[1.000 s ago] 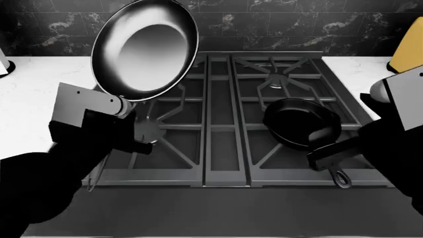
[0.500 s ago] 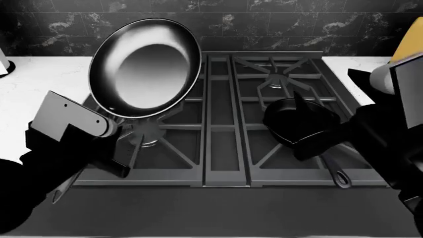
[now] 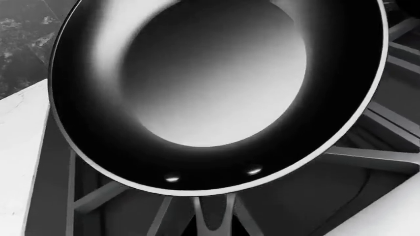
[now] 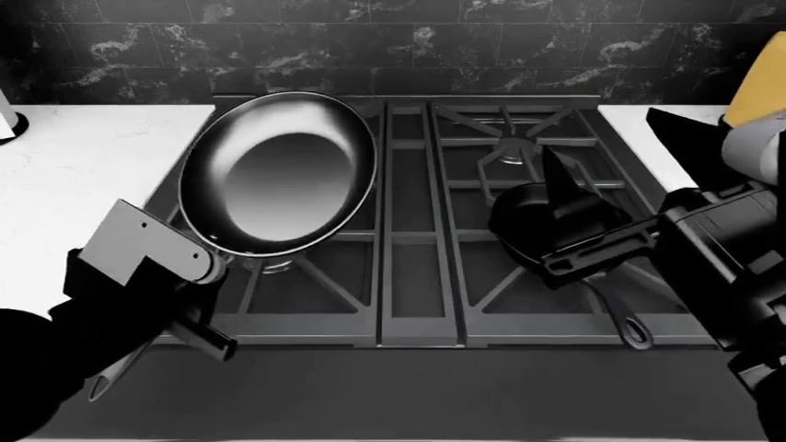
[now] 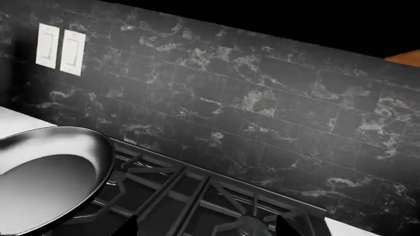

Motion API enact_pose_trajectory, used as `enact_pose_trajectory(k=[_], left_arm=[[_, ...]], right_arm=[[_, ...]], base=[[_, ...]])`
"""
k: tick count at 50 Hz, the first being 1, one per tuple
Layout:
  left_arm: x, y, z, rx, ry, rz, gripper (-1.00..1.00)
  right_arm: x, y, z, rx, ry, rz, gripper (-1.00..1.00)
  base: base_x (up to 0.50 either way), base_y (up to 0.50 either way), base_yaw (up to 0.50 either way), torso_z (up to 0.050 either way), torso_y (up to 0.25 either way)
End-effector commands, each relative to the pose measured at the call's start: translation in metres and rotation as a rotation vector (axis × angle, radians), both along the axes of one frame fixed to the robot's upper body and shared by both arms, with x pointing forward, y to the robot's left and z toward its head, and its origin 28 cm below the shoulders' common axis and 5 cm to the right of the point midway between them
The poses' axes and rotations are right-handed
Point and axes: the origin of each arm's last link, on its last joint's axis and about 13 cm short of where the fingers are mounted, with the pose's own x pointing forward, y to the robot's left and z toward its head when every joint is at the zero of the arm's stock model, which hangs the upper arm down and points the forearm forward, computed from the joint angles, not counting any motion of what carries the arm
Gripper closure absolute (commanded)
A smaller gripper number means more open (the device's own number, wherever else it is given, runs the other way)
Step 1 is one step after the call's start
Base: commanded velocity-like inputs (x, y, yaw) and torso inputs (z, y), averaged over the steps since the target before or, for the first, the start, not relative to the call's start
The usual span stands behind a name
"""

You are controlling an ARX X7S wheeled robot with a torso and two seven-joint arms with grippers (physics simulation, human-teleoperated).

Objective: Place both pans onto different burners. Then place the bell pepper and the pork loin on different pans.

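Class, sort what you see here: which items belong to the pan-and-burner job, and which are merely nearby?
Belong to the job:
wide glossy pan, tilted over the left grates
small dark pan on the right grates
burners
left gripper

Merely nearby:
wall switches
white counter
yellow object

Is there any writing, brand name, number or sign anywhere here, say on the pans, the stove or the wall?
None can be read in any view.
Wide glossy pan: bare, no mark.
Small dark pan: no mark visible.
Stove grates: no lettering.
Dark marble wall tiles: veining only.
White wall switch plate: blank.
Yellow object at the head view's edge: mostly cut off, nothing legible.
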Motion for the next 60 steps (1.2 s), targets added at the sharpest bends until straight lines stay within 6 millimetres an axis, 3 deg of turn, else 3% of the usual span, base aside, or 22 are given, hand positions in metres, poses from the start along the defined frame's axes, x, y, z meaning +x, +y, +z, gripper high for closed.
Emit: enact_pose_trajectory(k=[1,34,60], left_arm=[[0.003,0.003,0.003,0.029,-0.021,0.034,1.0],[0.007,0.01,-0.007,0.058,0.057,0.101,1.0],[0.01,0.006,-0.002,0.116,0.11,0.102,1.0]], right_arm=[[0.002,0.0,-0.005,0.022,-0.014,0.017,-1.0],[0.006,0.002,-0.014,0.028,0.004,0.049,-1.0],[0.006,-0.001,-0.022,0.065,0.008,0.058,-1.0]], base=[[0.0,0.0,0.0,0.0,0.0],[0.0,0.0,0.0,0.0,0.001],[0.0,0.0,0.0,0.0,0.001]])
